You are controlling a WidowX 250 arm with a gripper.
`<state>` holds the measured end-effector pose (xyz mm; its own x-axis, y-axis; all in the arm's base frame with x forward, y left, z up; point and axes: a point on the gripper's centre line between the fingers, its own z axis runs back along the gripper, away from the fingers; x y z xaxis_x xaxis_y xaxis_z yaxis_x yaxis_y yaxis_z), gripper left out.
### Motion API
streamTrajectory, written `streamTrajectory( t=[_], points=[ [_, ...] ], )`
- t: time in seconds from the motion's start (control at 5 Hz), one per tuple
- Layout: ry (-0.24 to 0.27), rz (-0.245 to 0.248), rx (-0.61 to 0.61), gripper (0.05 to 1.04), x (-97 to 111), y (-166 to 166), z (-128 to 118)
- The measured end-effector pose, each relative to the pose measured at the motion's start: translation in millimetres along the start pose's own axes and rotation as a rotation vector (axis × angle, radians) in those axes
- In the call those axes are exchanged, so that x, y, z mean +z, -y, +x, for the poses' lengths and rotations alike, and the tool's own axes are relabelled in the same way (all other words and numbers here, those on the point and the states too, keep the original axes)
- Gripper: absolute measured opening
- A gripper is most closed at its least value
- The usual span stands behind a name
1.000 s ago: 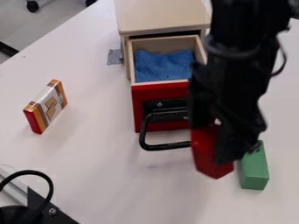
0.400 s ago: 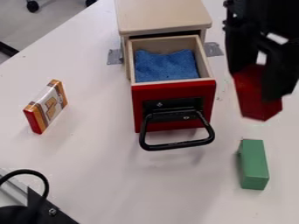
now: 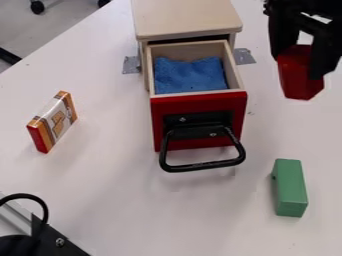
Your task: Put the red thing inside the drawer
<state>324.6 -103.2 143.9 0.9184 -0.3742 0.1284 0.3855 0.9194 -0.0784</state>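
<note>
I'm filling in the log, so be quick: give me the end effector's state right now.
End effector: closed on the red block, holding it off to the right of the open drawer.

No text, label, brand, number or sign can be read
</note>
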Motion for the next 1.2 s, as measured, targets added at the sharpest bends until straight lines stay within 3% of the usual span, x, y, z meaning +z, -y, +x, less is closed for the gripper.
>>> streamTrajectory(
  t=[0.4,0.8,1.2],
  points=[
    [0.006,0.058,0.09,0.74,-6.4,-35.6,24.3],
    [-0.028,0.075,0.151,0.741,-1.6,-57.8,18.0],
    [-0.093,0.136,0.163,0.74,2.5,-73.7,5.2]
  ],
)
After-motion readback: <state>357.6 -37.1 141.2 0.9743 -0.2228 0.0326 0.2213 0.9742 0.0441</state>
